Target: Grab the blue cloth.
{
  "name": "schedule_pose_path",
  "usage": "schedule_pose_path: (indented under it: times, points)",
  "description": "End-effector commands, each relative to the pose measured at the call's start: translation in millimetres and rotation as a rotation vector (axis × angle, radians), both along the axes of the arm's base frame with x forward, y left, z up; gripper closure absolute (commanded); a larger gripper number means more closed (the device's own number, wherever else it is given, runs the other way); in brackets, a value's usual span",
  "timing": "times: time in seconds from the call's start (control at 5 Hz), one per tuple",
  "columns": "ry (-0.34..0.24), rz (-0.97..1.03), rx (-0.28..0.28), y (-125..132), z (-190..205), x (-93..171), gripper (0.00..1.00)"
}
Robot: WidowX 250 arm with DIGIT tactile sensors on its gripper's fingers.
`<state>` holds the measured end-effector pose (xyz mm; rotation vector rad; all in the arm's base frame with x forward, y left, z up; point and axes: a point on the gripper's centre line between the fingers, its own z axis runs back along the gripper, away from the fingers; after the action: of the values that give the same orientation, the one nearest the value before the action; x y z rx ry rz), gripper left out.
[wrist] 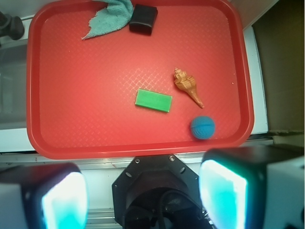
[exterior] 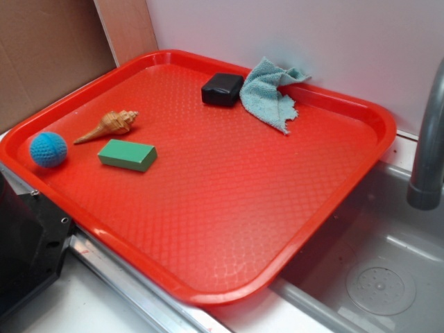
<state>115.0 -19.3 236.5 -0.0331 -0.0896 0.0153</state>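
Observation:
The blue cloth [exterior: 271, 94] is a pale teal terry rag lying crumpled at the far edge of the red tray [exterior: 208, 229], partly draped on the rim, right beside a black block [exterior: 222, 89]. In the wrist view the cloth [wrist: 110, 19] lies at the top left of the tray [wrist: 86, 119], next to the block [wrist: 143, 19]. My gripper [wrist: 143, 195] is open and empty, high above and well back from the tray's near edge, far from the cloth. The gripper does not show in the exterior view.
On the tray lie a green block [exterior: 127, 154], a spiral seashell [exterior: 109, 125] and a blue knitted ball [exterior: 48, 149]. A grey faucet [exterior: 429, 139] and a sink basin [exterior: 374, 277] are to the right. A white wall stands behind the tray.

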Motion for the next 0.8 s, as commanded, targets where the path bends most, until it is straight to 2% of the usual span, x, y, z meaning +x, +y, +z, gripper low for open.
schedule_pose_path:
  times: [0.0, 0.2, 0.4, 0.6]
  points:
    - [0.000, 0.000, 0.000, 0.0, 0.0, 0.0, 0.00]
    - [-0.056, 0.039, 0.039, 2.5, -9.5, 18.0, 0.00]
    - [-0.143, 0.124, 0.036, 4.4, -18.2, 28.9, 0.00]
    - [-0.205, 0.125, 0.033, 7.4, -26.6, 43.2, 0.00]
